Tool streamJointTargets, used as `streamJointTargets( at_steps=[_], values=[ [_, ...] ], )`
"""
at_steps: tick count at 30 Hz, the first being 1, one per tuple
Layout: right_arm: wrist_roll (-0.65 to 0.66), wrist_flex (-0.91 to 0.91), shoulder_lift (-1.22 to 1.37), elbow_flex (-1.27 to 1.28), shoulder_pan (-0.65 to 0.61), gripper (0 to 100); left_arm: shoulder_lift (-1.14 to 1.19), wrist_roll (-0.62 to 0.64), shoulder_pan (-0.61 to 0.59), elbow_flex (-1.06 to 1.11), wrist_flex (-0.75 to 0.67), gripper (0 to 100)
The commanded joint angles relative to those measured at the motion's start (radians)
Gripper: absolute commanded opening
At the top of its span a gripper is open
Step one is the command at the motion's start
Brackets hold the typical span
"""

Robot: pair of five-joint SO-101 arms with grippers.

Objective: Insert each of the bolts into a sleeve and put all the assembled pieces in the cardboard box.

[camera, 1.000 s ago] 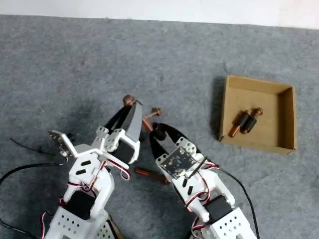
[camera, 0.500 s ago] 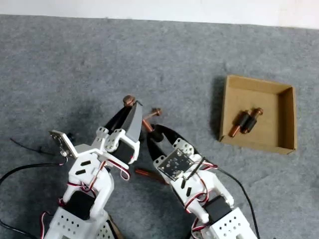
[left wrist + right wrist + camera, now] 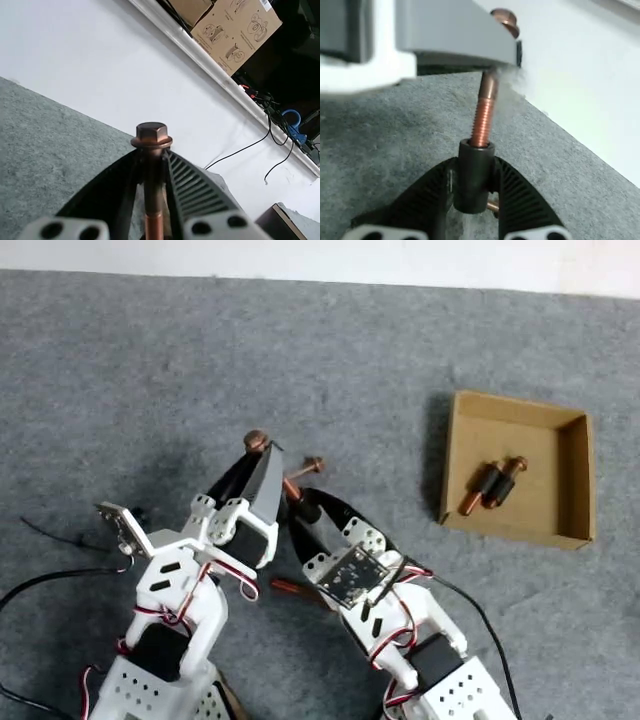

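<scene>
My left gripper is shut on a copper bolt, held with its hex head up and its threaded end pointing down. My right gripper is shut on a black sleeve directly under it. In the right wrist view the threaded tip of the held bolt sits in the sleeve's top opening. The cardboard box at the right holds two assembled pieces. A loose bolt lies on the carpet just beyond the grippers. Another bolt lies partly under the right arm.
Grey carpet covers the table, with open room at the left and far side. A white wall strip runs along the far edge. Cables trail by the left arm's base.
My right gripper has moved the sleeve slightly left and up, bringing it under the bolt's threaded end. The left gripper and its bolt have barely moved.
</scene>
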Motion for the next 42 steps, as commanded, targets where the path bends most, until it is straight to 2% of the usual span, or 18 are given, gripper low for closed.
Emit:
streamJointTargets(
  at_steps=[1,3,8,17,19,24,26,27,31,33,36,38,40,42],
  values=[
    [0.011,-0.033,-0.005,0.142,-0.008,0.5,-0.012,0.009,0.002,0.021,0.058,0],
    [0.011,-0.033,-0.005,0.142,-0.007,0.5,-0.015,-0.009,0.027,0.021,0.107,0],
    [0.011,-0.033,-0.005,0.142,-0.005,0.5,-0.016,-0.144,0.107,0.021,0.163,0],
    [0.006,-0.059,-0.005,0.142,0.047,0.5,-0.016,-0.173,0.125,0.021,0.236,1],
    [0.008,-0.056,-0.005,0.142,0.048,0.5,-0.012,-0.172,0.125,0.021,0.242,7],
    [0.008,-0.054,-0.004,0.142,0.059,0.5,-0.012,-0.166,0.117,0.021,0.325,34],
    [0.006,-0.054,-0.004,0.142,0.084,0.5,-0.018,-0.152,0.081,0.021,0.328,39],
    [0.006,-0.056,-0.004,0.142,0.101,0.5,-0.019,-0.107,0.024,0.021,0.325,39],
    [0.005,-0.061,-0.004,0.142,0.166,0.5,-0.019,0.130,-0.277,-0.001,0.201,34],
    [0.005,-0.061,-0.004,0.142,0.177,0.5,-0.019,0.210,-0.381,-0.005,0.175,30],
    [0.005,-0.061,-0.004,0.142,0.202,0.5,-0.019,0.227,-0.418,-0.004,0.164,23],
    [0.005,-0.065,-0.005,0.142,0.245,0.5,-0.019,0.189,-0.410,0.004,0.164,19],
    [-0.005,-0.107,-0.005,0.142,0.321,0.5,-0.016,0.133,-0.403,0.007,0.164,13],
    [-0.087,-0.151,-0.005,0.142,0.420,0.5,-0.018,0.094,-0.403,0.013,0.164,6]
  ],
)
